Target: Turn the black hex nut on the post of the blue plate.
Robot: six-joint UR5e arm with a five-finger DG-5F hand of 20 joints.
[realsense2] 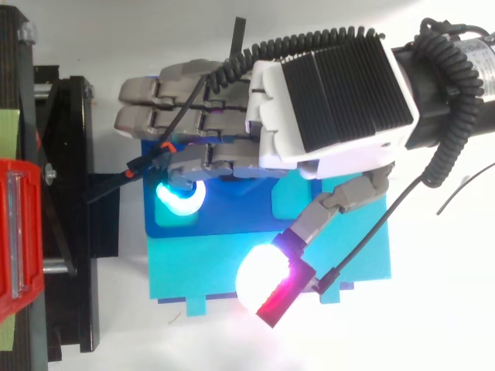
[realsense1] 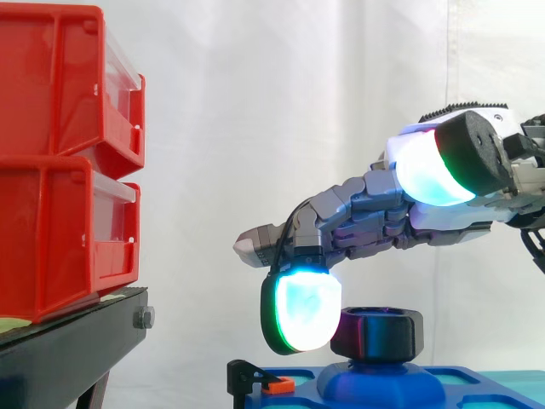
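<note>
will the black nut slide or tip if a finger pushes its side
Likely neither: the nut sits on the post, so a side push should spin it rather than shift it. It looks thick and rigid, probably not fragile. Its flat faces may give the fingers purchase.

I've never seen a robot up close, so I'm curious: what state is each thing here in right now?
Nut: sitting on the post, not gripped.
Hand: open, one fingertip bent down beside the nut, thumb raised clear.
Plate: lying flat under the hand.
Bins: stacked on the stand.
</note>
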